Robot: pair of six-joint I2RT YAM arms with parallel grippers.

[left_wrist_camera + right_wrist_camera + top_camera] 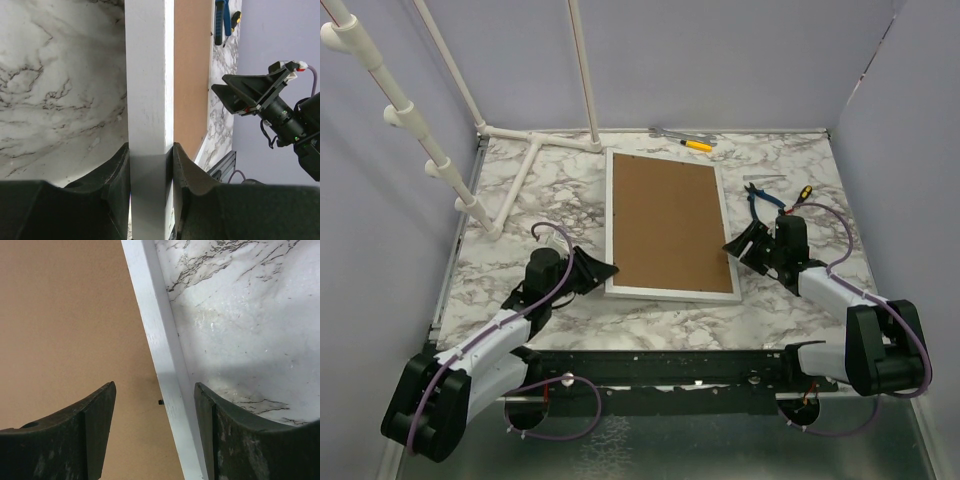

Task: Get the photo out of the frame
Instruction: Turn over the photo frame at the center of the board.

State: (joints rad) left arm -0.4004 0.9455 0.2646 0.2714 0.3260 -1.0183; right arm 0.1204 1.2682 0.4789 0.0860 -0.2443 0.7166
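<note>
frame [665,222] lay with its left side slightly raised, brown back up, centred on worktop [560,190] | left pincer [150,150] gripped its left rail near the front corner | right pincer [155,387] stood wide, straddling the right rail

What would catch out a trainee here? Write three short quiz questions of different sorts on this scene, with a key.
1. True or false: the frame lies with its brown back facing up.
2. Fill in: the right gripper straddles the frame's white rail with its jaws ___.
3. Which is clamped on the frame's rail? A. the left gripper B. the right gripper C. neither

Key: 1 true; 2 open; 3 A.
</note>
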